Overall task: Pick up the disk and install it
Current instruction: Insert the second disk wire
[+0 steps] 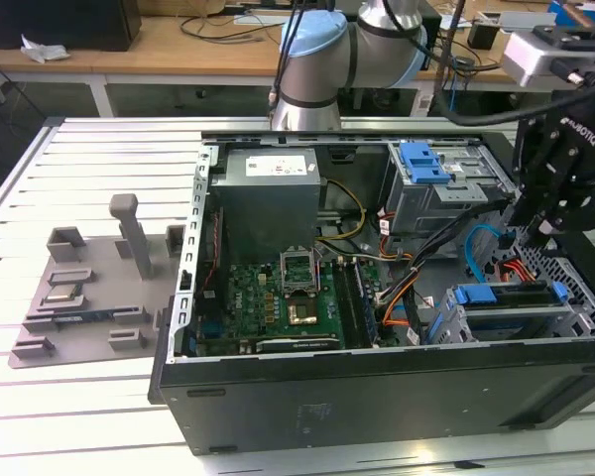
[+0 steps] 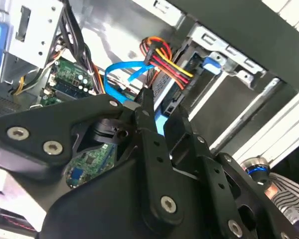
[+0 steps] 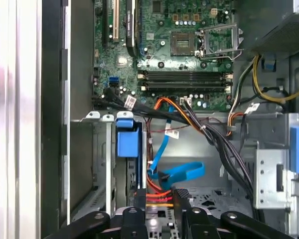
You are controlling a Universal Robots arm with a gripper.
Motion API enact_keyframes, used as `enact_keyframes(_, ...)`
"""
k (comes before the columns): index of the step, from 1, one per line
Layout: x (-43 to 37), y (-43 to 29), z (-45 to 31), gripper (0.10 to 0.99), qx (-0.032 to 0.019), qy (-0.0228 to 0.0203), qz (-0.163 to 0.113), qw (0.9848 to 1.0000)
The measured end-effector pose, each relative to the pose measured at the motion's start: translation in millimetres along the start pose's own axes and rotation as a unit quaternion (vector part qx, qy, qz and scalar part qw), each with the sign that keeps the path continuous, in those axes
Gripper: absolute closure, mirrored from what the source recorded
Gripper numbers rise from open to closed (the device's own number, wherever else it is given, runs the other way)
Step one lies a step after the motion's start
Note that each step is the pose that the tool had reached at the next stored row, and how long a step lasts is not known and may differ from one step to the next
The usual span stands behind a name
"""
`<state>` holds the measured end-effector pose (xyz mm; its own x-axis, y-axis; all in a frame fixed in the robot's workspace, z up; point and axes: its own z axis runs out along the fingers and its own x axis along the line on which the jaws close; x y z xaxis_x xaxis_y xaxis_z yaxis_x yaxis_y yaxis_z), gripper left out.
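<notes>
Just below the fingers (image 1: 524,236) sits the disk (image 1: 506,296).

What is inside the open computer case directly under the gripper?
Under the gripper lie a looped blue flat cable, red and orange wires, and a drive cage with a blue latch. The fingers cover what sits beneath them; whether the cage holds the disk is hidden.

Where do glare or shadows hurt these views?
Exterior view: table slats glare bright, while the inside of the computer case is dimmer. First wrist view: the table slats wash out to white. Second wrist view: the end effector is dark against overexposed case metal.
</notes>
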<state>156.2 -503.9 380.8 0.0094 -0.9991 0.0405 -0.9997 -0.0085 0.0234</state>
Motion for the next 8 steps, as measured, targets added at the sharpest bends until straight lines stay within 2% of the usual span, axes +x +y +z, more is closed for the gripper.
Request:
enact_keyframes(2,-0.2,2.5,3.4,0.725,0.0002,0.0002,-0.006,1.0000)
enact_keyframes(5,-1.0,10.6,9.0,0.725,0.0008,0.0006,-0.020,0.9998)
enact_keyframes(8,-1.0,12.0,9.1,0.725,0.0009,0.0007,-0.022,0.9998)
